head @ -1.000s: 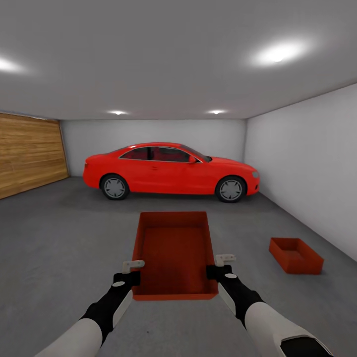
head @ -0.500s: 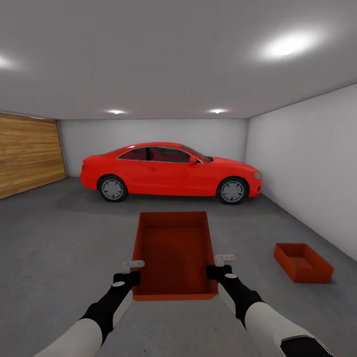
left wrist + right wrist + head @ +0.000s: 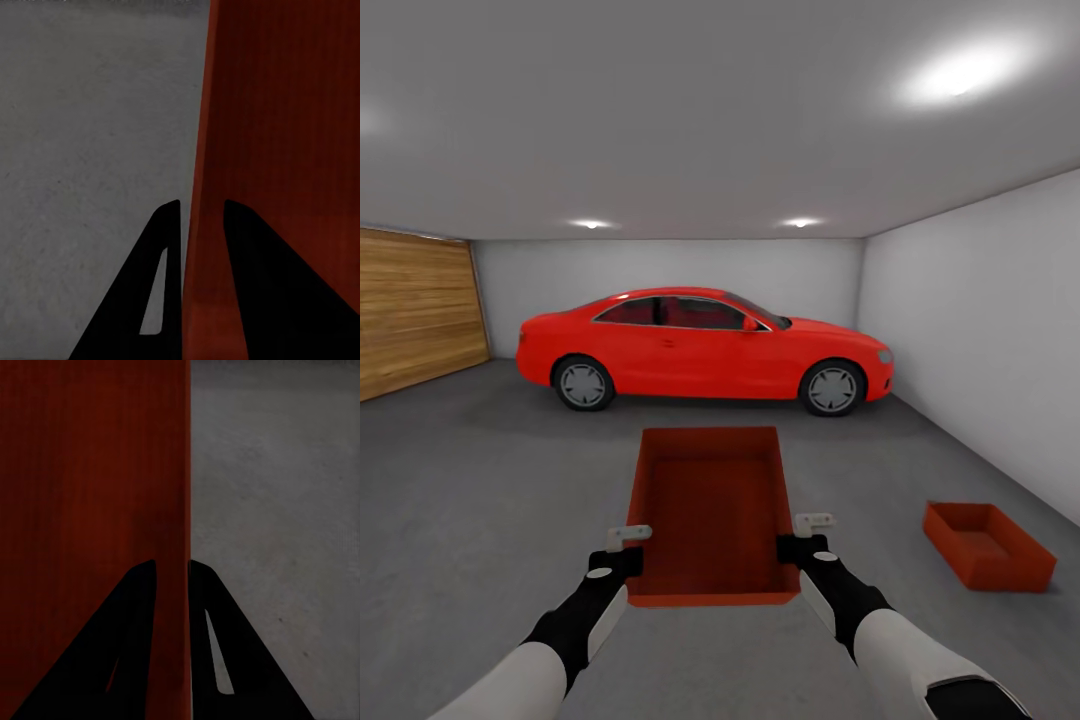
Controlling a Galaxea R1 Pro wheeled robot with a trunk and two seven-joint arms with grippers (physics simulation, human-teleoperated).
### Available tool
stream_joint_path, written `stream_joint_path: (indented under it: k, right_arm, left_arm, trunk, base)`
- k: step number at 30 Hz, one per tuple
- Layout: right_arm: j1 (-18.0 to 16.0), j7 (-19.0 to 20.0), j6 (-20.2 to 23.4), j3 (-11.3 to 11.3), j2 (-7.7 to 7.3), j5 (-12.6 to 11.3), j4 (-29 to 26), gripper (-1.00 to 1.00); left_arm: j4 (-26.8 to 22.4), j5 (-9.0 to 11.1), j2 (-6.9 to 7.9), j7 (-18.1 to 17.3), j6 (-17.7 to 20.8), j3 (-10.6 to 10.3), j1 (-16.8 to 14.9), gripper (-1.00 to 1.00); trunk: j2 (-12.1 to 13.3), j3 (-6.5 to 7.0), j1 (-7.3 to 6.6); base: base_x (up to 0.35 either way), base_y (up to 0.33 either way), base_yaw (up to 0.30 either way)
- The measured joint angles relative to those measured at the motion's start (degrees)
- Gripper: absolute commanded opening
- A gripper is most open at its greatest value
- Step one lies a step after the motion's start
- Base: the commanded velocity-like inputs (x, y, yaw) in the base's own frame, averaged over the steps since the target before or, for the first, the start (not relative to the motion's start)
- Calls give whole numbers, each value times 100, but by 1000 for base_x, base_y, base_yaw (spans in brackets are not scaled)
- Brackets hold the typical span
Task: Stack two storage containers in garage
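I hold an orange-red open-top storage container (image 3: 712, 510) in front of me, above the dark grey garage floor (image 3: 480, 480). My left gripper (image 3: 628, 548) is shut on its left wall, seen close up as the container wall (image 3: 202, 225) between the black fingers (image 3: 161, 255). My right gripper (image 3: 800, 540) is shut on the right wall; the container wall (image 3: 174, 547) passes between its fingers (image 3: 206, 592). The second container (image 3: 988, 545) rests on the floor at the right, near the white wall.
A red car (image 3: 705, 348) is parked across the back of the garage. A wooden plank door (image 3: 415, 310) covers the left wall. The white side wall (image 3: 980, 340) runs along the right. Open grey floor lies to the left and ahead.
The whole view has shifted as I roll forward: the container on the floor has slid right and lower in the picture, and the car looms slightly larger. Both grips are unchanged.
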Motion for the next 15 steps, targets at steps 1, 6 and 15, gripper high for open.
stream_joint_path:
  k: [1, 6, 15]
  right_arm:
    - [-1, -1, 0, 3, 0, -2, 1, -100]
    - [1, 3, -5, 14, -7, -16, 1, -100]
    - [2, 1, -4, 9, -3, -11, 1, -100]
  left_arm:
    - [-2, -1, 0, 0, 0, 3, 2, -100]
    - [-7, -2, -5, 9, 0, -2, 5, -100]
    - [-6, 0, -1, 3, 0, -2, 5, -100]
  trunk:
    - [0, 0, 0]
    - [0, 0, 0]
    - [0, 0, 0]
  base:
    - [323, 0, 0]
    - [323, 0, 0]
    - [323, 0, 0]
